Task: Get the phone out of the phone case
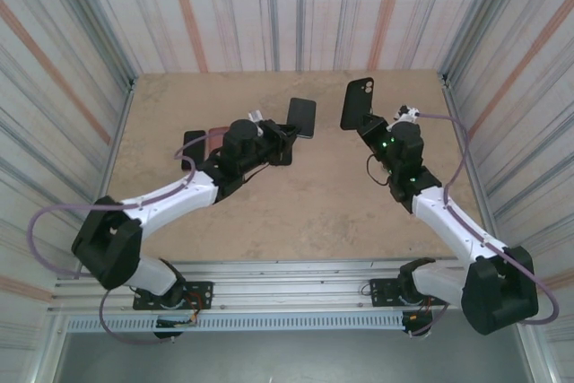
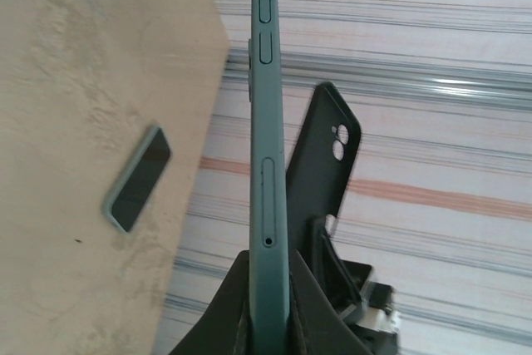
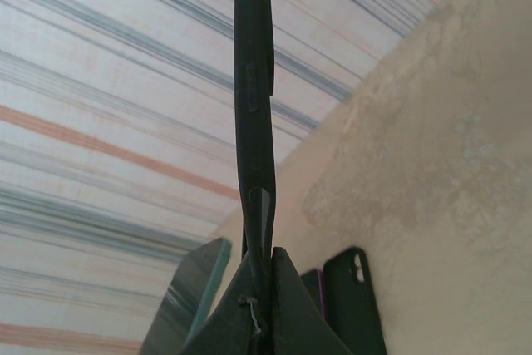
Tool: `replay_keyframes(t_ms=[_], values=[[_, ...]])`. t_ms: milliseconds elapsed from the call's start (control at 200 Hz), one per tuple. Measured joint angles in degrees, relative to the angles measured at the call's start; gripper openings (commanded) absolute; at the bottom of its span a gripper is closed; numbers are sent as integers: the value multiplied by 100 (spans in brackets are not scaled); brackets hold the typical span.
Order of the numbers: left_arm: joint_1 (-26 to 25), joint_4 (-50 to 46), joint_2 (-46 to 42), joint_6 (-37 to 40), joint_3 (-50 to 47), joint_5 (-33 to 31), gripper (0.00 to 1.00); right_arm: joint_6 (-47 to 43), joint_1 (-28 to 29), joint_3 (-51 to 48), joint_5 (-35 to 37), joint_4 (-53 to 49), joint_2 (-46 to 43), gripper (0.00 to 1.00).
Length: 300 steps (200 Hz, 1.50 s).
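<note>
My left gripper (image 1: 289, 134) is shut on the lower end of a teal-edged phone (image 1: 302, 117) and holds it up above the table. In the left wrist view the phone (image 2: 268, 122) stands edge-on, clamped between my left gripper (image 2: 268, 297). To its right, apart from it, my right gripper (image 1: 370, 123) is shut on an empty black phone case (image 1: 357, 102) with camera cut-outs. The right wrist view has the case (image 3: 254, 97) edge-on, pinched at its lower end by the right gripper (image 3: 266, 276), with the phone (image 3: 195, 293) to its left.
A second black case (image 3: 356, 305) and a purple-edged one (image 3: 312, 287) (image 1: 194, 142) lie flat on the tan table (image 1: 314, 195), near the left arm. Another phone (image 2: 137, 179) lies flat on the table. Striped walls (image 1: 296, 6) enclose three sides.
</note>
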Motion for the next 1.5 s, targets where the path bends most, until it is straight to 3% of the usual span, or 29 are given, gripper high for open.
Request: replay_keyframes(t_ms=[236,481,822,1178,1503], values=[[-111,621,1209,199,70,-221,0,83,-772,-81,-1410,-155,415,0],[-216,1001,2050,363,365,-479,0,192,-1108,-125,-2177,-26,1069,0],[-219,1565,3209,400,881,-529,0,339,-1248,-144,-2529,374,1705,0],[-129,1954,3799,413,981,-481,0,494,-1248,-149,-2719,713,2144,0],[-68,2022,3823,258,981,-487,14,741,-1163,-190,-2826,977,2426,0]])
